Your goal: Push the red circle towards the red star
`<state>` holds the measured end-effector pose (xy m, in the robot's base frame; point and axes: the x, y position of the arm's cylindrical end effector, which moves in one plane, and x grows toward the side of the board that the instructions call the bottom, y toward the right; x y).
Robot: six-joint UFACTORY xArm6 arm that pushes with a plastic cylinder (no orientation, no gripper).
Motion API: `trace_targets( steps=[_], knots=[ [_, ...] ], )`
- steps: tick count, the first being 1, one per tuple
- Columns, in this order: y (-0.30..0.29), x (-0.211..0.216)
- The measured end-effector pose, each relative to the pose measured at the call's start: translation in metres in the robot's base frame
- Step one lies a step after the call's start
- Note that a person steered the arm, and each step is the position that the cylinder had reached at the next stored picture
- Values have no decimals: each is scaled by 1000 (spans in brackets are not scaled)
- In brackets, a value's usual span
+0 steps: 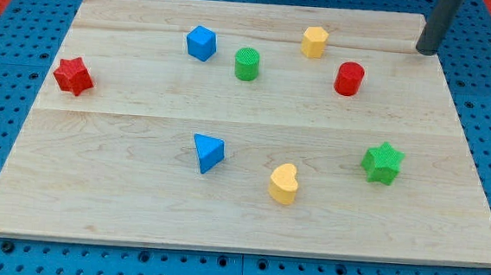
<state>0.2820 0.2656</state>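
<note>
The red circle (349, 78) stands at the view's upper right of the wooden board (240, 215). The red star (73, 75) lies far off at the view's left edge of the board. My tip (426, 50) rests on the board near its top right corner, up and to the right of the red circle, with a clear gap between them. The rod rises out of the view's top.
A yellow hexagon (314, 42) sits up-left of the red circle. A green circle (247, 64) and a blue cube (201, 43) lie between the two red blocks. A blue triangle (208, 152), a yellow heart (284, 184) and a green star (382, 162) lie lower down.
</note>
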Motion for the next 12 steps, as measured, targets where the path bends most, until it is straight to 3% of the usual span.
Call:
trace_targets(
  steps=[4, 8, 10, 12],
  knots=[
    [-100, 68],
    [-225, 68],
    [-268, 101],
    [-369, 102]
  ],
)
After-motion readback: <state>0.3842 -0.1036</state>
